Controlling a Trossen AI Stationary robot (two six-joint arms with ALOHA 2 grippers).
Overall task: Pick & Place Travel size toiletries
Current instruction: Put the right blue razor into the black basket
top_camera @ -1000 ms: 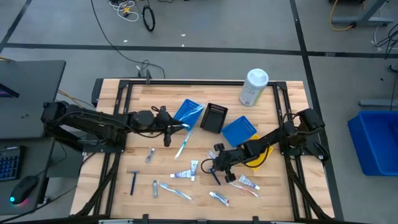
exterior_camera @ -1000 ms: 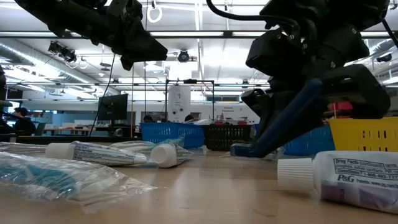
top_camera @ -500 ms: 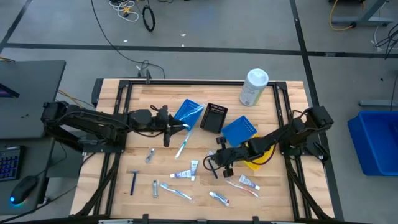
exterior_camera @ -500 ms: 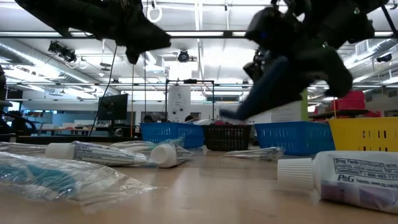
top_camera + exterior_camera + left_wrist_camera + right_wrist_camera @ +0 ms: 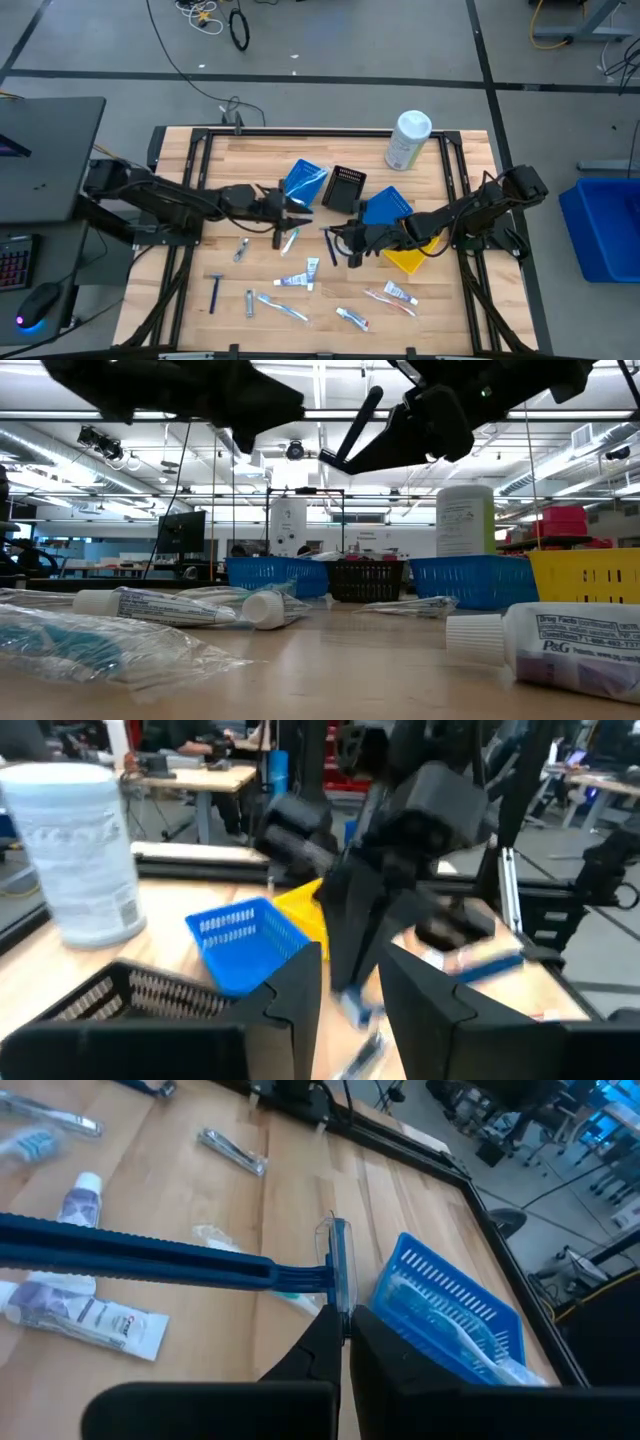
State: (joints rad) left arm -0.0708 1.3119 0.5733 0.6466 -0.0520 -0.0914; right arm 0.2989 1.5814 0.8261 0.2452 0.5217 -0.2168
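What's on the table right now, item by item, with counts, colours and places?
Razor: one, dark blue, held off the table mid-table by the right arm.
Second razor: one, blue, front left.
Toothpaste tubes: about four, white, scattered along the front.
Wrapped toothbrushes: two, clear wrap, along the front, plus one near the left arm's tip.
Metal clipper-like items: two, silver, front left.
Blue trays: two, mid-back; the left one holds a wrapped toothbrush.
Black tray: one, between the blue ones.
Yellow tray: one, right of centre, partly under the right arm.
Canister: one, white, back right.
Left gripper: dark, mid-table.
Right gripper: dark, jaws shut on the razor.
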